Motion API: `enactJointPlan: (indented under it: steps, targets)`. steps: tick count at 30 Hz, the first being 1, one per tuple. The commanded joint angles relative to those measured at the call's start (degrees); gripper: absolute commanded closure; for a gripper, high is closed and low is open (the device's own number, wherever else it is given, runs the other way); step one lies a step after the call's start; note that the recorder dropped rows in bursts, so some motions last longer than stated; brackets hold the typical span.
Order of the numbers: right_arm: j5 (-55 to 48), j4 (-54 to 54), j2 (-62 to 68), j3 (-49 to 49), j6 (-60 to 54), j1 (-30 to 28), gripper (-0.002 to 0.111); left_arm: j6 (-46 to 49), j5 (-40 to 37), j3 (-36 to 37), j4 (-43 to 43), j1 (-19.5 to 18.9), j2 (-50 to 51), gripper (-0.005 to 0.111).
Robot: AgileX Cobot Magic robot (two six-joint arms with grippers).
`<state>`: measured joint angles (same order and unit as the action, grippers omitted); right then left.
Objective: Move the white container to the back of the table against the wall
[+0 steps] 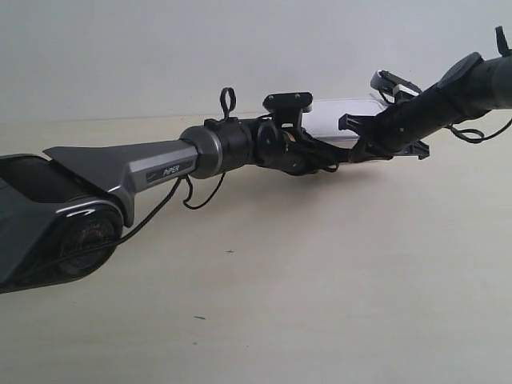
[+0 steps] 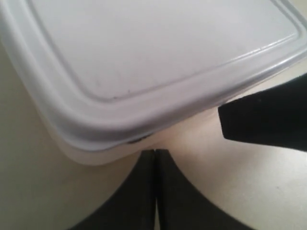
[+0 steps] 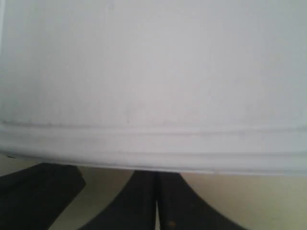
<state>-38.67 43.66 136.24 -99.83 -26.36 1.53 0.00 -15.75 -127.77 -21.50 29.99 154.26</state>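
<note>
The white container (image 1: 346,117) lies far back on the table (image 1: 320,264), close to the wall (image 1: 160,48), and two arms partly hide it. Its rimmed lid (image 2: 158,43) fills most of the left wrist view. My left gripper (image 2: 155,152) is shut and holds nothing, its tips at the base of the container's rounded corner. In the right wrist view the container's long side (image 3: 153,72) fills the frame. My right gripper (image 3: 156,174) is shut and empty too, with its tips tucked under the lid's rim.
The arm at the exterior view's left (image 1: 160,164) stretches across the table from the near corner. The arm at the exterior view's right (image 1: 432,100) comes in from the far side. Each wrist view shows the other gripper's dark finger (image 2: 264,120) (image 3: 38,191) close by.
</note>
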Motion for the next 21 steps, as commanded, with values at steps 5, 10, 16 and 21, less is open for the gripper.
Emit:
enactJointPlan:
  steps: [5, 10, 16, 21]
  targets:
    - [-0.4, -0.7, 3.7, -6.2, 1.0, 0.2, 0.108, 0.0, 3.4, -1.8, 1.2, -0.4, 0.6, 0.107]
    - [-0.4, -0.7, 5.2, -9.4, 1.1, 0.2, 0.108, 0.0, 3.4, -2.4, 1.4, -0.4, 1.3, 0.107]
    - [-0.9, -1.2, 7.9, -14.1, 2.7, 0.5, 0.108, 1.4, 2.3, -3.0, 1.6, -0.4, 1.3, 0.107]
    - [-0.4, -2.0, 9.7, -16.6, 3.9, 1.3, 0.108, 1.7, 0.9, -3.0, 1.8, -0.4, 1.3, 0.107]
